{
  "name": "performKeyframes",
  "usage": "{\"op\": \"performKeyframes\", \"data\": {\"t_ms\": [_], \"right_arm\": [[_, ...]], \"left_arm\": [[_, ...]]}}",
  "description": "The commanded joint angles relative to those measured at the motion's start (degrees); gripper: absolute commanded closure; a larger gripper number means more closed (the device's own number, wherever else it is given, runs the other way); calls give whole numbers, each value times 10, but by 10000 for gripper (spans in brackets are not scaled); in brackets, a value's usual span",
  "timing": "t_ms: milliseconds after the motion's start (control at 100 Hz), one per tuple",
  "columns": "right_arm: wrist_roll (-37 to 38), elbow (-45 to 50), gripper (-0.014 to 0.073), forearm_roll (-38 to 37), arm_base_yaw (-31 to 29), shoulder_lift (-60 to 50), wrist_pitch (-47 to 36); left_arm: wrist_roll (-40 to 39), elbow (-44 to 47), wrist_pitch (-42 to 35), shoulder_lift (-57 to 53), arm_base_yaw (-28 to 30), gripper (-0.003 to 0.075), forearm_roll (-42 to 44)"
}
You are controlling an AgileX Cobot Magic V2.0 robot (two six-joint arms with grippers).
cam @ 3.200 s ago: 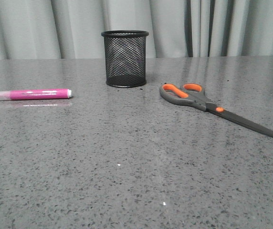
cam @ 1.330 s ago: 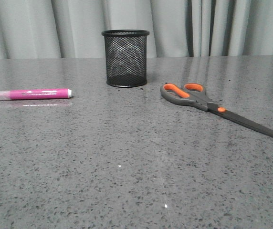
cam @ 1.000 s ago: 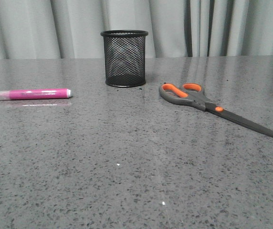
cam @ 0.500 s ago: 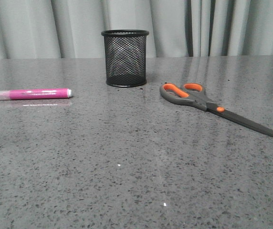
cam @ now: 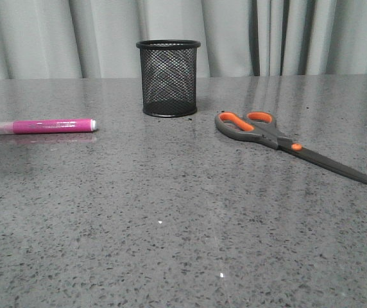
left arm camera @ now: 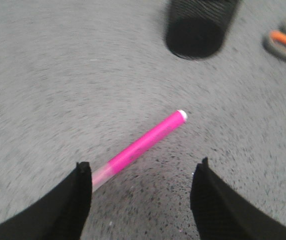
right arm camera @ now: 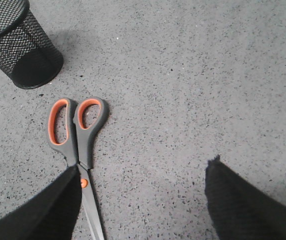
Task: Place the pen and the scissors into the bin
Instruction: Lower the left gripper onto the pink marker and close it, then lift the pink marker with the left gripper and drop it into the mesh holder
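- A grey speckled desk (cam: 183,224) carries three objects, with a pale curtain (cam: 235,38) behind it.
- The bin (cam: 168,77), a small black wire-mesh cup, stands upright near the far edge of the desk, left of centre. Neither item is in it yet, as far as the mesh shows.
- The pen (cam: 40,126), slim and magenta-pink with a whitish cap, lies flat to the robot's left of the bin, well apart from it.
- The scissors (cam: 280,141), with grey handles lined in orange and long dark blades, lie flat and closed to the right of the bin, the handles nearer the bin and the blades pointing away toward the right.
- The left claw (left arm camera: 141,172) hangs to the left of the pen with its fingers spread apart and nothing between them. The wrist view is blurred, so its height over the desk is hard to judge.
- The right claw (right arm camera: 143,175) hangs off to the side of the scissors, also spread apart and empty. One finger (right arm camera: 43,210) appears beside the orange pivot in the wrist view.
- Risk: the round pen could roll or skid away if the left claw closes off-centre, or tilt if caught near the capped end.
- Risk: the scissors lie very flat, so the fingers may slide over them, and a grip near the pivot could let them swing or open.
- Risk: the light bin could tip if either item strikes its rim on entry.
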Motion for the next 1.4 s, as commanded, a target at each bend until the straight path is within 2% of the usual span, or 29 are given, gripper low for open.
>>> {"op": "performKeyframes", "data": {"t_ms": [0, 140, 510, 930, 1030, 1120, 1200, 1390], "right_arm": [[-10, -21, 120, 5, -2, -3, -26], [-11, -21, 120, 5, -2, -3, -25], [-17, -21, 120, 5, -2, -3, -24], [-17, -21, 120, 5, -2, -3, -24], [-17, -21, 120, 5, -2, -3, -24], [-17, -21, 120, 5, -2, -3, -24], [-17, -21, 120, 5, -2, -3, -24], [-17, -21, 120, 5, -2, -3, -24]], "left_arm": [[81, -56, 17, 45, -19, 333, -24], [156, -109, 50, 132, -30, 333, -17], [253, -221, 158, 288, -30, 333, -11], [293, -238, 157, 329, -30, 337, 7], [293, -238, 157, 330, -30, 411, 15], [293, -238, 161, 330, -30, 570, 26], [293, -238, 171, 330, -30, 743, 36], [268, -253, 178, 320, -30, 739, 18]]}}
